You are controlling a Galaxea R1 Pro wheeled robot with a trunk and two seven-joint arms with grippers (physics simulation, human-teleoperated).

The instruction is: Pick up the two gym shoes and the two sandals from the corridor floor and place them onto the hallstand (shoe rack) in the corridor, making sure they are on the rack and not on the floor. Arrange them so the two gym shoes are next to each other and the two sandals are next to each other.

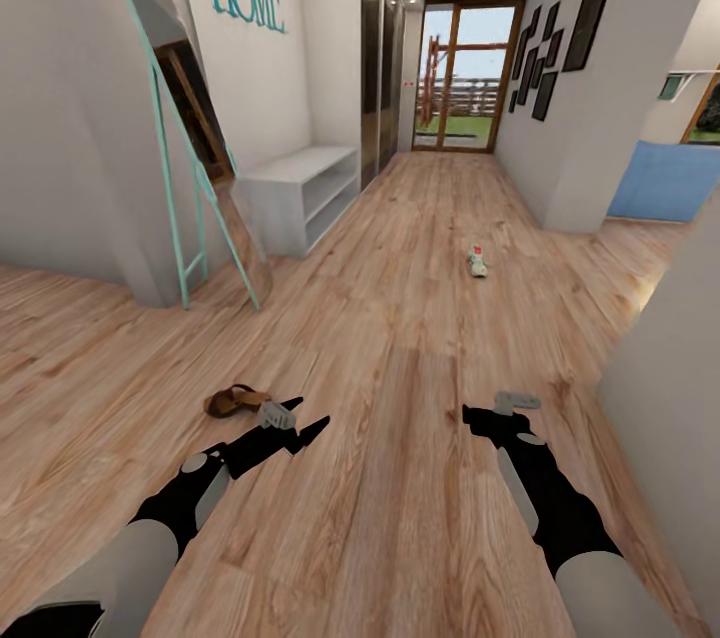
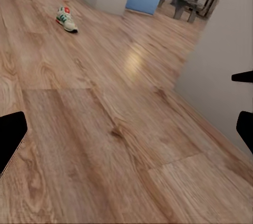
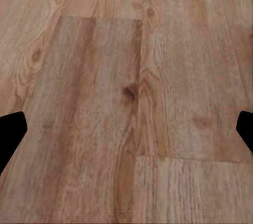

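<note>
One white gym shoe (image 1: 477, 261) with green stripes and a red patch lies on the corridor floor (image 1: 400, 338) ahead, slightly right of centre; it also appears far off in the left wrist view (image 2: 66, 19). A dark brown sandal (image 1: 232, 401) lies on the floor just left of my left gripper (image 1: 308, 415), close to it but apart. That gripper (image 2: 129, 129) is open over bare planks. Further right, my right gripper (image 1: 487, 414) (image 3: 126, 132) hangs open and empty above the floor. The hallstand is in view against the left wall.
The low white hallstand (image 1: 300, 186) with open shelves and no wall shelves above it stands against the left wall, past a leaning teal-framed mirror (image 1: 180, 148). A wall corner (image 1: 670, 388) stands close at my right. A glass door (image 1: 468, 78) ends the corridor.
</note>
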